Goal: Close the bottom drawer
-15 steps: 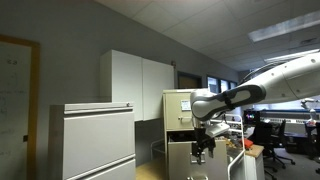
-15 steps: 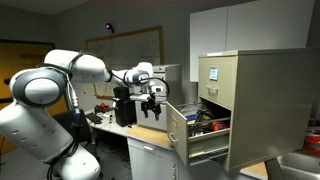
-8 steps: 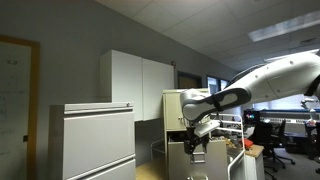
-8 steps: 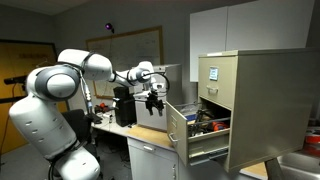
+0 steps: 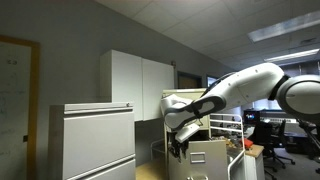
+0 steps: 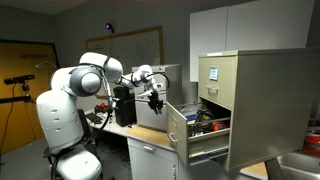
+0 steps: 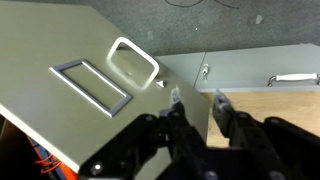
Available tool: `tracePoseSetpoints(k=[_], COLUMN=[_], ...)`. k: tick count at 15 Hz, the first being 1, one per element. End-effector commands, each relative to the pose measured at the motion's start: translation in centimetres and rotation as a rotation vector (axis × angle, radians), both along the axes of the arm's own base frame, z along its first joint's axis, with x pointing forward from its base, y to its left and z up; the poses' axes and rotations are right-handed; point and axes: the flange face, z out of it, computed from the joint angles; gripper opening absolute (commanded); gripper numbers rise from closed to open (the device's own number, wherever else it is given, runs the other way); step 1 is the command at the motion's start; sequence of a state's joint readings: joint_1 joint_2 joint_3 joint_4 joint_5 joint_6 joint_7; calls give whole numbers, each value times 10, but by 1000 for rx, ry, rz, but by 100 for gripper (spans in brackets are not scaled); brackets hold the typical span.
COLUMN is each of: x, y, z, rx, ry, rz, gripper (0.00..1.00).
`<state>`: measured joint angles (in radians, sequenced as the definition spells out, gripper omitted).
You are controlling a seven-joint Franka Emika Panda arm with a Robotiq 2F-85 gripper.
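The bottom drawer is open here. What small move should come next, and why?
Probably ease the hand down onto the drawer's front face to start a push. The drawer stands pulled out of the cabinet, and the hand hangs by its top outer edge, apparently not touching yet.

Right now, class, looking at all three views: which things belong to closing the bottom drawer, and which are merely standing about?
Belongs to the job:
- bottom drawer, pulled out
- end effector, partly closed, near the drawer front
- tan filing cabinet that holds the drawer

Just standing about:
- light-grey cabinet
- white wall cupboards
- whiteboard
- tripod
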<state>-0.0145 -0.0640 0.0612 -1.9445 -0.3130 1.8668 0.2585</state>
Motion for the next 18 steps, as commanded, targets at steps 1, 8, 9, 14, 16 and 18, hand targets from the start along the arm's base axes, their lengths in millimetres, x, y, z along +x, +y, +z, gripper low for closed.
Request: tracePoseSetpoints(k=[1,8,9,14,16,18], x=[36,74,79,92,99,110], y=[4,-31,-44,-129,-164,-197], z=[-12,-39,-41,-15,2,18], rx=[-177,-515,-564,-796,-886,-982], ry=[-69,-213,-222,-264,-292,-323], rz=[-41,-60,-52,-16,-27,-6], gripper=[6,0,0,0,0,0])
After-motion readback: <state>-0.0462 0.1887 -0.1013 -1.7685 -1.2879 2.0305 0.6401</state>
